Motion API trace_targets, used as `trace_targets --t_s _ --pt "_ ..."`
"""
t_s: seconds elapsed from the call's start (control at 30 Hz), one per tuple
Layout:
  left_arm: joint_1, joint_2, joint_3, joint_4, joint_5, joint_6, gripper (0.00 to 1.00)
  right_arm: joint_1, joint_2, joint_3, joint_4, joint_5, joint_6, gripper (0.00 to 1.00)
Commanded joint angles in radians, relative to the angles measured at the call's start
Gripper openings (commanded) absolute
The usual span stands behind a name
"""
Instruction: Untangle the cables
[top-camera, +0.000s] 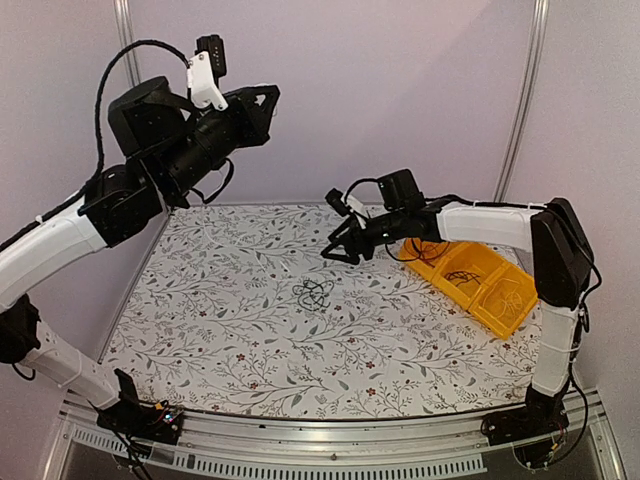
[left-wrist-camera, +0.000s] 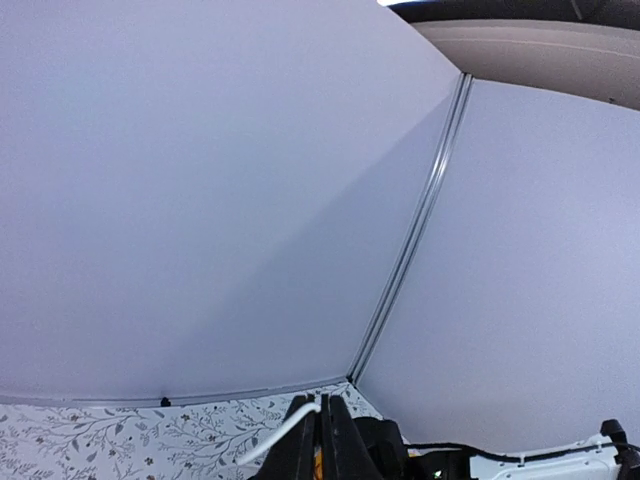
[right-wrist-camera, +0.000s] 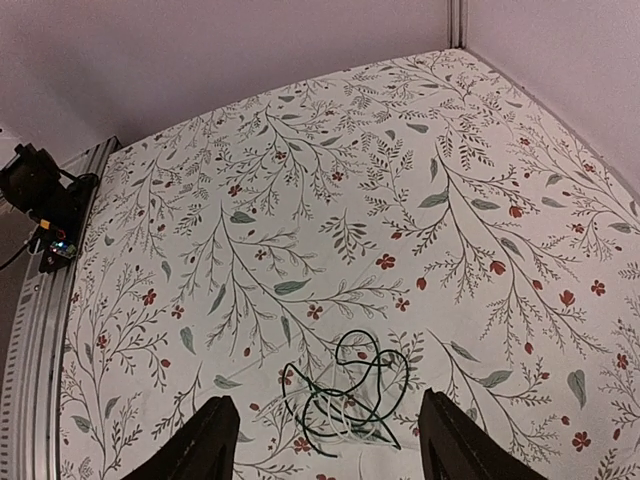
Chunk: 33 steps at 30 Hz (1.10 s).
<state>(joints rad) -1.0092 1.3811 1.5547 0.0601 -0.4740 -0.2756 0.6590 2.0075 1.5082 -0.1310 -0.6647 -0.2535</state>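
Right gripper (right-wrist-camera: 325, 405) fingers are spread and hold nothing; my wrist view frames the cables (right-wrist-camera: 352, 392) between them, clumped at the middle of the worktop (right-wrist-camera: 300, 200). My left gripper (left-wrist-camera: 322, 440) is raised, fingers pressed together.

Robot lab cell: plain pale partition walls (top-camera: 400, 90), metal posts (top-camera: 522, 100), left arm (top-camera: 60, 240) and right arm (top-camera: 500, 222) bolted to aluminium rail (top-camera: 330, 432) at edge of floral-clothed bench (top-camera: 220, 320).

A yellow divided tray (top-camera: 487, 262) sits at the right side of a floral-patterned tablecloth (top-camera: 220, 320), enclosed by pale walls (top-camera: 400, 90).
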Motion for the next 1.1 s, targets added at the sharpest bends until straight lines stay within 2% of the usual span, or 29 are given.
trace_targets --t_s 0.0,0.13,0.2,0.37,0.47,0.63,0.8,1.07 --pt "0.034 -0.118 -0.169 0.091 -0.035 -0.13 0.0 0.004 -0.09 -0.061 -0.1 -0.003 -0.101 0.66" --pt "0.06 -0.2 -0.389 0.039 -0.032 -0.258 0.0 0.005 -0.126 -0.083 -0.131 -0.009 -0.152 0.66" --pt "0.071 -0.258 -0.564 0.018 -0.029 -0.278 0.0 0.008 -0.119 -0.082 -0.144 -0.01 -0.17 0.66" --pt "0.164 -0.408 -0.969 0.156 0.116 -0.456 0.0 0.061 -0.081 -0.042 -0.165 -0.002 -0.21 0.63" --pt "0.196 -0.472 -1.073 0.192 0.107 -0.537 0.0 0.115 -0.056 -0.005 -0.183 -0.002 -0.242 0.62" --pt "0.238 -0.5 -1.152 0.219 0.076 -0.621 0.0 0.209 -0.007 0.043 -0.175 -0.025 -0.258 0.6" --pt "0.281 -0.46 -1.151 0.279 0.098 -0.702 0.0 0.297 0.097 0.097 -0.116 -0.066 -0.167 0.59" --pt "0.323 -0.462 -1.064 0.124 0.074 -0.792 0.0 0.413 0.262 0.115 0.136 -0.111 -0.004 0.66"
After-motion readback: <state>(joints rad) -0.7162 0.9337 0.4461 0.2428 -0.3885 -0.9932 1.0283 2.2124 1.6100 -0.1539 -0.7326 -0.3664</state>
